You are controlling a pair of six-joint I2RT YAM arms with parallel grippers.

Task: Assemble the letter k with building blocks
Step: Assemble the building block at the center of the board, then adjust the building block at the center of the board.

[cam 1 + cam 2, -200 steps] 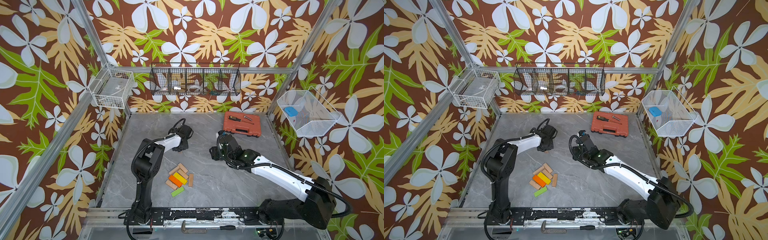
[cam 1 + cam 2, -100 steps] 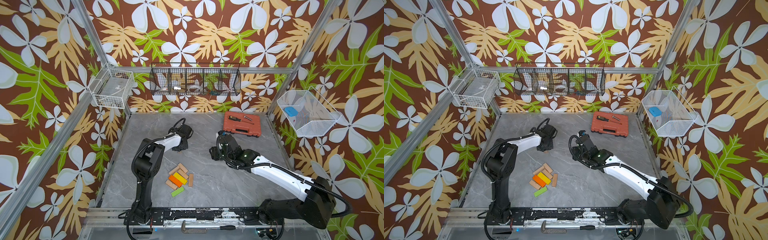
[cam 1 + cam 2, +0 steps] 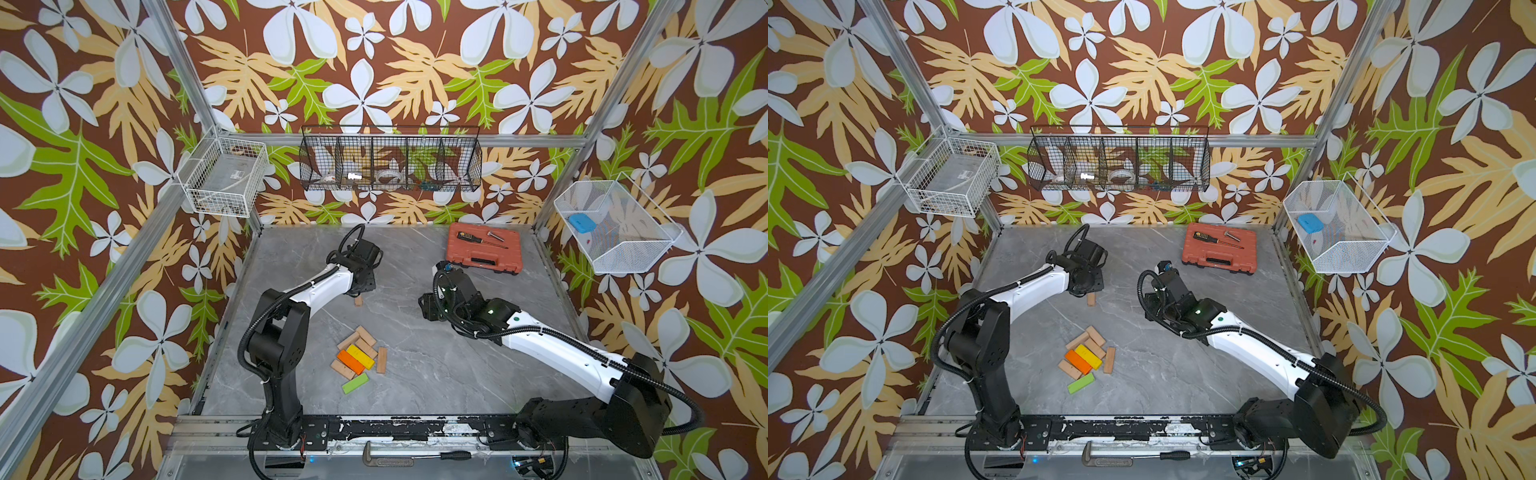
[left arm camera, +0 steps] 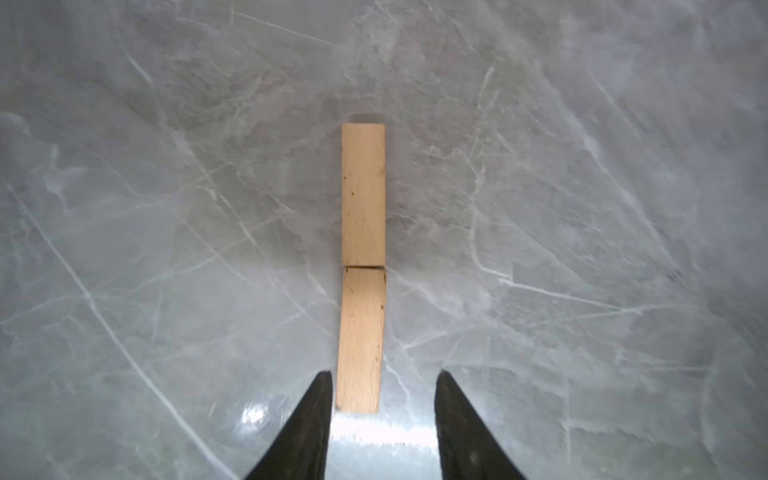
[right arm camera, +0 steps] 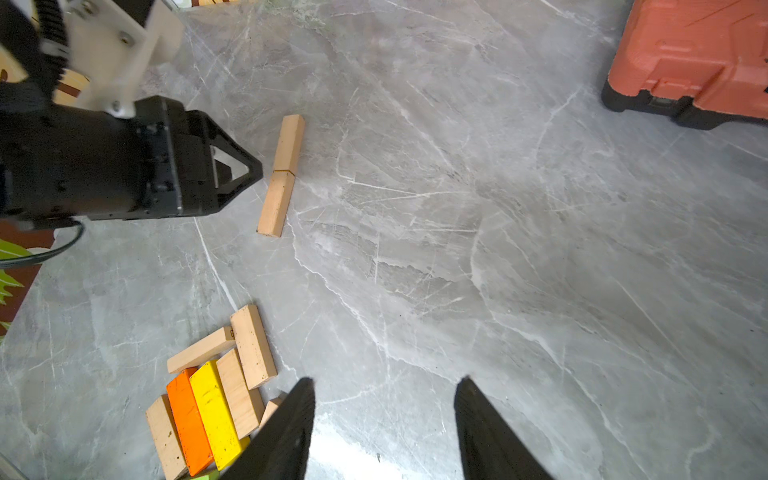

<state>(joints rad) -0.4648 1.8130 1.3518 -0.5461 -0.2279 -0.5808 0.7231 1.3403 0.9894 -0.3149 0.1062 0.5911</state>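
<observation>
In a top view the left gripper (image 3: 1087, 286) hangs above a plain wooden block (image 3: 1091, 300), partly hiding it. Nearer the front rail (image 3: 1100, 428) lies a cluster of building blocks (image 3: 1086, 357), including an orange plank (image 3: 1077, 360), a yellow plank (image 3: 1089, 356) and a green plank (image 3: 1080, 383).

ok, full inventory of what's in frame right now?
laid blocks: 2, light wood, end to end on the table, left of middle
plain pile blocks: 5, light wood, near the front
coloured blocks: 3, orange, yellow, green, same pile
tool case: 1, red-orange, far right corner, screwdriver on top
black basket: 1, black wire, back wall
white baskets: 2, white wire, one on each side wall
left gripper: 1, black, open at the laid blocks
right gripper: 1, black, open, empty
</observation>
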